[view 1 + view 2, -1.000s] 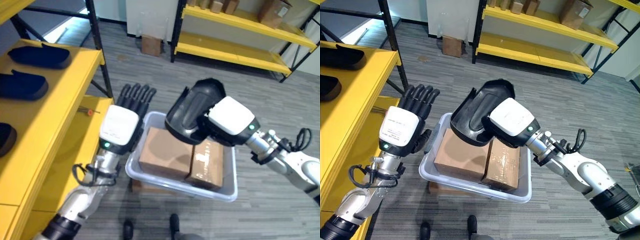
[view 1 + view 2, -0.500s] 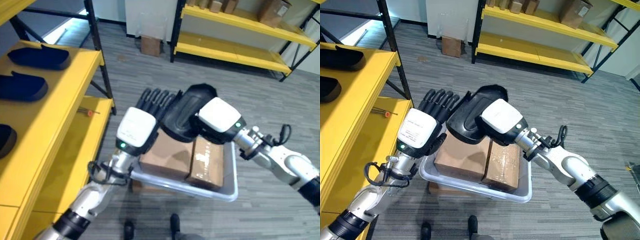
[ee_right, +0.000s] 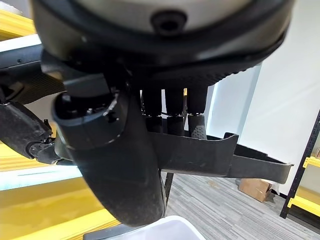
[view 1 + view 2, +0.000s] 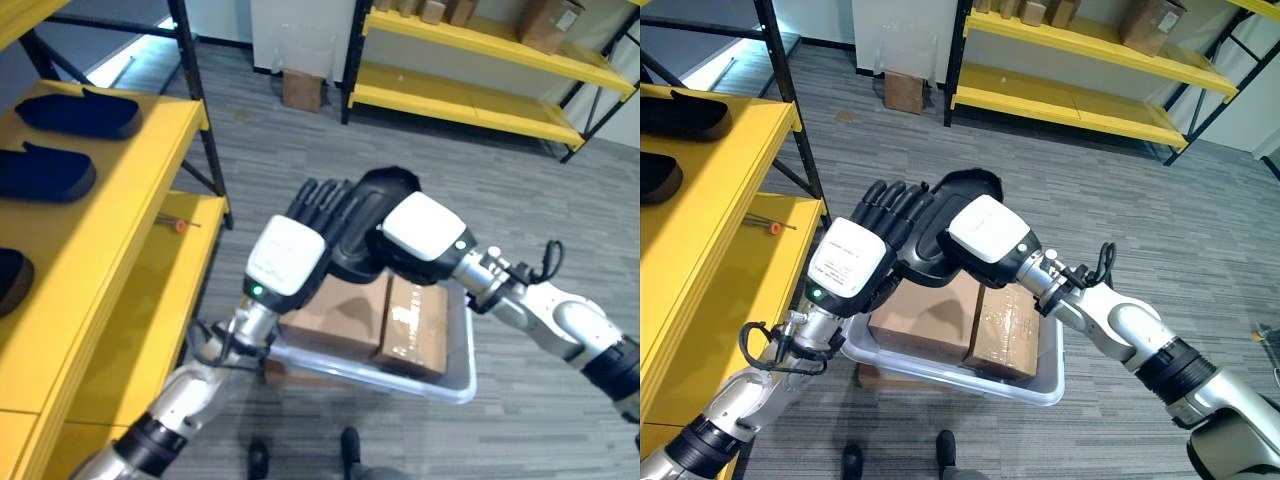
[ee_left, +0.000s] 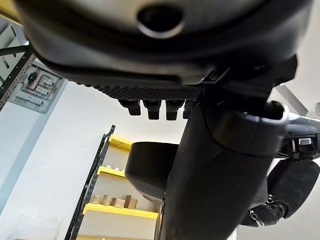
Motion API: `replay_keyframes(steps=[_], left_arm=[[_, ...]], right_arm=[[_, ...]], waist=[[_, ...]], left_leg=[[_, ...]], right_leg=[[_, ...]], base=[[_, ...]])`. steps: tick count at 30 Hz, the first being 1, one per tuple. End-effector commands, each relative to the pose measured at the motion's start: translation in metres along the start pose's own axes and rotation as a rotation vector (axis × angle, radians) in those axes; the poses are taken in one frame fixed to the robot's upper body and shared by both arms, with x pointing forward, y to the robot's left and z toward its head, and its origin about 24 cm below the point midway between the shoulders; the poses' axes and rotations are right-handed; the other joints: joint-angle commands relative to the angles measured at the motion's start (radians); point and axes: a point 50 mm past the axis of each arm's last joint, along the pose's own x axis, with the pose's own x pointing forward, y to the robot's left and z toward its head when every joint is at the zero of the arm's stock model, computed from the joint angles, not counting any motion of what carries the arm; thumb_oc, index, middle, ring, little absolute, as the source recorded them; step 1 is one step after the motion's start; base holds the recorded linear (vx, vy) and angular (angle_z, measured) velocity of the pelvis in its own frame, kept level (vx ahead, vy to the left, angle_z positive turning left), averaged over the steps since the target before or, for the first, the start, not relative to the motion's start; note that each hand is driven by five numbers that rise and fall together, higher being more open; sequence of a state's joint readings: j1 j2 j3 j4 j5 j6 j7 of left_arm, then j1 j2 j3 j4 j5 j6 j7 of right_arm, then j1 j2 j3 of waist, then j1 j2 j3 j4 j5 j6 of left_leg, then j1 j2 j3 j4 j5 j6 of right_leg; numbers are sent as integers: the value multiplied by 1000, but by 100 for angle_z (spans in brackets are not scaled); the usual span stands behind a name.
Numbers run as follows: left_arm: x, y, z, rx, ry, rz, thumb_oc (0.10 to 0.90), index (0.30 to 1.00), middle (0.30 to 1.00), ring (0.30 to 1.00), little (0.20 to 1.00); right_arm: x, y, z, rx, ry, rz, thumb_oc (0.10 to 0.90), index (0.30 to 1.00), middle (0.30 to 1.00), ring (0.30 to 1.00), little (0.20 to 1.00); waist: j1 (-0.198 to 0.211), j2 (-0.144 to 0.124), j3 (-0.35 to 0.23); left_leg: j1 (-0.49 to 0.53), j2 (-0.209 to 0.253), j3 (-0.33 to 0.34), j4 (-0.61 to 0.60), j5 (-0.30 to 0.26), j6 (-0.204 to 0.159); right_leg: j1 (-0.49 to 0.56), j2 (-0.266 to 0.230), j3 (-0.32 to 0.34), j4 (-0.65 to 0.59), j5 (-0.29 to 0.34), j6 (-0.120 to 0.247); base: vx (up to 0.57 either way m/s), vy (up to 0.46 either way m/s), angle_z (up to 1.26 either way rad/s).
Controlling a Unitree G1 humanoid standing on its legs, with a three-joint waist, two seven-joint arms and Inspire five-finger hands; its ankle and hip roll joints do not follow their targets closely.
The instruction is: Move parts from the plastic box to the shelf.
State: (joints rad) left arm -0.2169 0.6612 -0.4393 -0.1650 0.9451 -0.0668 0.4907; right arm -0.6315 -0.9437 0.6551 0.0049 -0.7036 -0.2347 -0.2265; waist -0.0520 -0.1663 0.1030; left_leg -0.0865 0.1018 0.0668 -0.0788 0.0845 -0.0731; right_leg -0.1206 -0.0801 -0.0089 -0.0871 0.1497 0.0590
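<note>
- Gripping a black moulded plastic part, the right hand has its fingers curled over the part's edge, above the clear plastic box.
- Left hand, fingers straight and spread, is held close beside the part.
- Two brown cardboard boxes lie in the plastic box below both hands.
- Yellow metal shelf stands beyond the left hand.

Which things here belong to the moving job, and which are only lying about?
Job: black part held by right hand; left hand beside it; plastic box; yellow shelf.
Lying about: cardboard boxes in the box; far shelves.
</note>
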Motion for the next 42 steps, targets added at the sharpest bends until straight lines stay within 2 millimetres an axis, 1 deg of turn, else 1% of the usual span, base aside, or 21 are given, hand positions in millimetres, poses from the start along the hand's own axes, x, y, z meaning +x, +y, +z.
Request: replay_keyframes(steps=[1,16,22,26,32,36,38,42], left_arm=[[36,19,9,-36,-89,161,900,1000,1000,1000,1000],[33,7,7,-34,-67,107,900,1000,1000,1000,1000],[32,8,7,-44,-65,111,900,1000,1000,1000,1000],[33,6,8,-53,-67,103,900,1000,1000,1000,1000],[34,5,7,-48,-65,96,900,1000,1000,1000,1000],[33,-2,7,-56,-55,71,900,1000,1000,1000,1000],[31,-8,8,-61,-50,39,900,1000,1000,1000,1000],[28,-14,8,-60,-49,12,900,1000,1000,1000,1000]], right_arm=[[31,-71,-14,-67,4,-315,400,300,300,300,300],[37,-89,-2,-59,-51,-401,400,300,300,300,300],[39,-91,-2,-61,-56,-399,400,300,300,300,300],[41,-90,-3,-60,-49,-393,400,300,300,300,300],[41,-95,-1,-47,-59,-419,400,300,300,300,300],[43,-96,0,-30,-62,-432,400,300,300,300,300],[45,-101,2,-25,-72,-456,400,300,300,300,300],[47,-104,5,-16,-83,-470,400,300,300,300,300]], waist=[[-4,31,-70],[-1,26,-62],[1,23,-59],[0,25,-56],[-3,28,-47],[-3,26,-44],[-4,27,-42],[-4,27,-38]], left_leg=[[15,16,24,-8,-53,22],[13,19,22,-8,-56,23],[14,20,21,-8,-56,22],[14,18,21,-8,-57,23],[11,19,22,-8,-57,25],[11,19,24,-8,-57,26],[11,19,26,-8,-59,27],[11,20,27,-8,-59,27]], right_leg=[[76,-43,35,27,-166,69],[74,-38,40,27,-171,66],[74,-37,43,27,-171,66],[75,-39,44,25,-173,65],[68,-39,48,28,-173,65],[66,-38,54,28,-171,65],[61,-36,59,29,-173,64],[60,-35,61,28,-174,63]], base=[[0,0,0],[0,0,0],[0,0,0],[0,0,0],[0,0,0],[0,0,0],[11,2,-8],[7,2,-4]])
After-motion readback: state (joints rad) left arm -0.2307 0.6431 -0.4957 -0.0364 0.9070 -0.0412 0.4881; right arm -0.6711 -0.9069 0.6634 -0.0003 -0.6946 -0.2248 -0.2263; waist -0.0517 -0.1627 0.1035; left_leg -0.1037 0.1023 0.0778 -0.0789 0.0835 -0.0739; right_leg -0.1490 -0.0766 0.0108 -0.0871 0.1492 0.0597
